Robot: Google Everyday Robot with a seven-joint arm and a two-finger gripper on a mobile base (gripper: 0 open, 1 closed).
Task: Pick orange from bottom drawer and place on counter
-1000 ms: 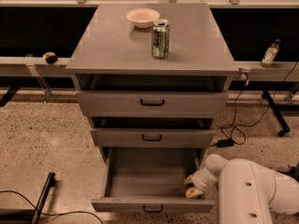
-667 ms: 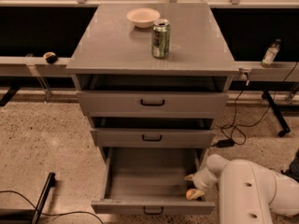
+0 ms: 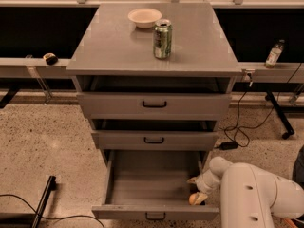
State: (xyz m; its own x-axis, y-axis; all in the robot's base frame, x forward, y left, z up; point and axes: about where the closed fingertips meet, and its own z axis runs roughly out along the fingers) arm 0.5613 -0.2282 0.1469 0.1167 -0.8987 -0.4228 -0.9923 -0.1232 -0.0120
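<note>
The bottom drawer [image 3: 142, 182] is pulled out. The orange [image 3: 193, 200] lies in its front right corner, by the front panel. My gripper [image 3: 196, 189] reaches into the drawer from the right, low over the floor of the drawer. It is open, with one finger [image 3: 192, 180] behind the orange and the other touching or just beside the fruit. The orange rests on the drawer floor. The counter [image 3: 118, 42] is the grey top of the cabinet, above the two partly open drawers.
A pale bowl [image 3: 144, 17] stands on the counter's far middle and a green soda can nearer the front. My white arm [image 3: 256, 196] fills the lower right. A bottle [image 3: 274, 54] stands on the right rail. Cables lie on the floor at right and lower left.
The gripper has shifted slightly in the drawer's right front corner and its fingers have spread. The orange stays low by the front panel.
</note>
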